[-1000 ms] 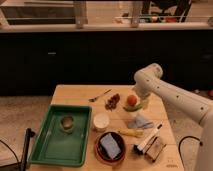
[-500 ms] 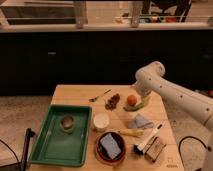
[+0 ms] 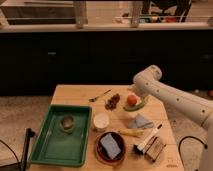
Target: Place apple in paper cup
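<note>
Just above the apple [image 3: 131, 100], the gripper [image 3: 135, 93] hovers, its grip impossible to tell, the paper cup [image 3: 101, 121] well apart from the apple toward the camera, where a loose hold could send the round fruit rolling short.

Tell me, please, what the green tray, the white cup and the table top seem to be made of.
The green tray is probably plastic: uniform colour with a faint sheen. The paper cup seems to be matte paper: plain cream, no gloss. The table looks like light wood or laminate: pale tan and smooth. The gripper hangs just above the apple.
</note>
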Motion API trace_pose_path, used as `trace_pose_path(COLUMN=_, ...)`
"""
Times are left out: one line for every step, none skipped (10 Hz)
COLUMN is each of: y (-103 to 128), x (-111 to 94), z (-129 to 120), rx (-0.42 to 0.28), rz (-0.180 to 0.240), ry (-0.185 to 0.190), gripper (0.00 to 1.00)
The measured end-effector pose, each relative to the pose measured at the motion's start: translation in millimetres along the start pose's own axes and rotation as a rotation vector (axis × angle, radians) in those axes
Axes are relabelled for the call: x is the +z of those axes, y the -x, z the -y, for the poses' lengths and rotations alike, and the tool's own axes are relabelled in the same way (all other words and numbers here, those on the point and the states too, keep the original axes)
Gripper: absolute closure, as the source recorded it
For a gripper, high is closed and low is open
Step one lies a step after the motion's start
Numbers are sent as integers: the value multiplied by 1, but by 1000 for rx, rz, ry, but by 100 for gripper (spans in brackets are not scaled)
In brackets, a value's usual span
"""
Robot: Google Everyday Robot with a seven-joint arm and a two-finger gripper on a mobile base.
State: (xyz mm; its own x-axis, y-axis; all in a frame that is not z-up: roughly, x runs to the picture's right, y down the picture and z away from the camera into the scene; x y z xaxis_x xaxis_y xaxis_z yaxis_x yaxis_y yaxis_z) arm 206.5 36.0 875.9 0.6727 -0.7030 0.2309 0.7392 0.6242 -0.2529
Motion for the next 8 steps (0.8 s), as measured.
trace_pose_path(y=0, x=5, z=1, rx=-35, rz=0, ry=3, gripper=20)
trace_pose_path(y=-2, x=8, z=2, rx=-65, rz=2, ry=5, gripper=20)
trace_pose_path(y=-3, x=11, z=2, rx=-88, rz=7, ry=11, gripper=20)
trace_pose_path(y=-4, x=14, z=3, rx=-117, rz=17, ry=16, gripper=20)
trace_pose_path(y=-5, x=16, z=3, rx=-137, rz=27, ry=25, gripper=20)
trace_pose_path(y=-5, x=17, z=6, rx=-155, rz=32, ry=23, gripper=20)
trace_pose_path(y=-4, x=19, z=7, rx=-178, rz=50, ry=32, gripper=20)
trace_pose_path(y=-2, x=21, z=11, rx=-199, rz=60, ry=29, gripper=20)
